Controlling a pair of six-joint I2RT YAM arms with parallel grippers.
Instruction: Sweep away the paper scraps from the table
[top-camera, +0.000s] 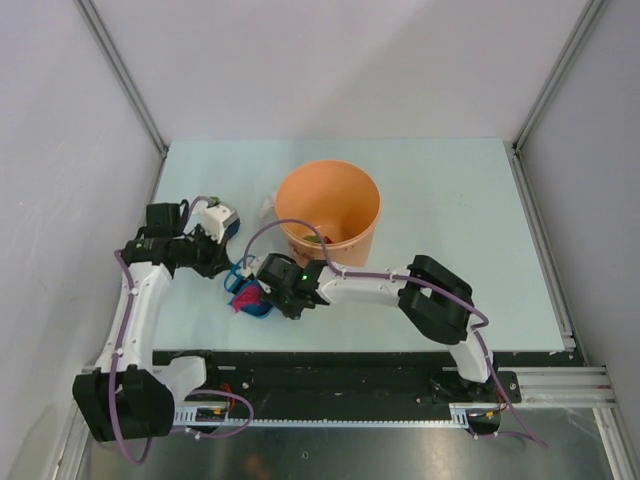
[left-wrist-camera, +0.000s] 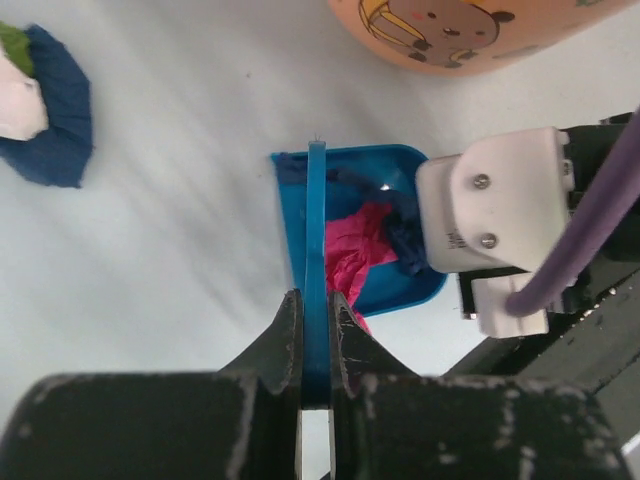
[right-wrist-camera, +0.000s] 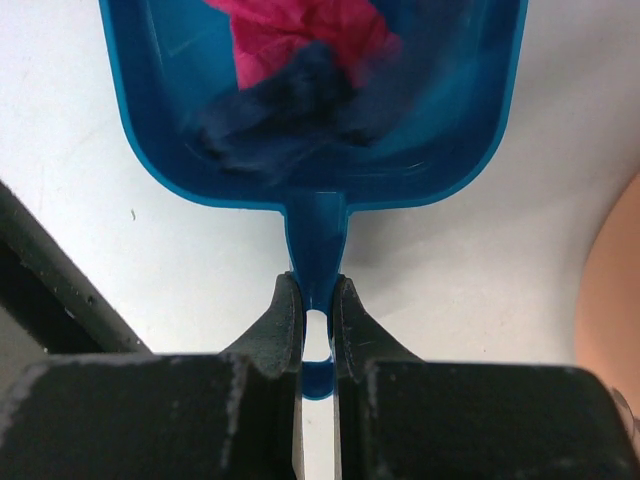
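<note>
My right gripper (right-wrist-camera: 317, 300) is shut on the handle of the blue dustpan (right-wrist-camera: 150, 110), which lies on the table (top-camera: 450, 200). In the pan lie a magenta paper scrap (right-wrist-camera: 290, 25) and a dark blue one (right-wrist-camera: 290, 110). My left gripper (left-wrist-camera: 316, 315) is shut on the thin blue brush (left-wrist-camera: 316, 220), whose end reaches the pan's mouth (left-wrist-camera: 290, 190). A dark blue scrap with green and white bits (left-wrist-camera: 45, 115) lies apart on the table, left of the pan. From above, both grippers (top-camera: 228, 268) (top-camera: 268, 292) meet at the dustpan (top-camera: 262, 308).
An orange bucket (top-camera: 327, 205) stands just behind the dustpan, with a few scraps inside (top-camera: 318, 238); it shows at the top of the left wrist view (left-wrist-camera: 460, 30). The black front rail (top-camera: 350, 365) runs close in front of the pan. Grey walls surround the table.
</note>
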